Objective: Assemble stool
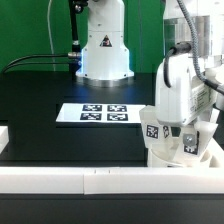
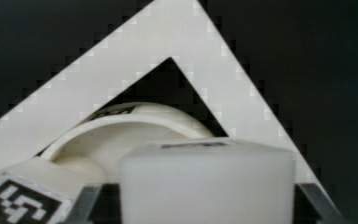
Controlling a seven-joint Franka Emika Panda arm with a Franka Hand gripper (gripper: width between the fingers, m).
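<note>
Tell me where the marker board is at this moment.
In the exterior view, the marker board lies flat on the black table, near the middle, in front of the robot base.

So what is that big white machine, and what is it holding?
That is a robot arm. One picture is taken from the side. The other comes from a little camera on the arm's wrist, looking down past its gripper. On the black table lies a flat marker board with square patterns that help the cameras. The gripper is closed around a chunky white stool leg. Just beyond it sits the round stool seat, beside white border rails.
</note>
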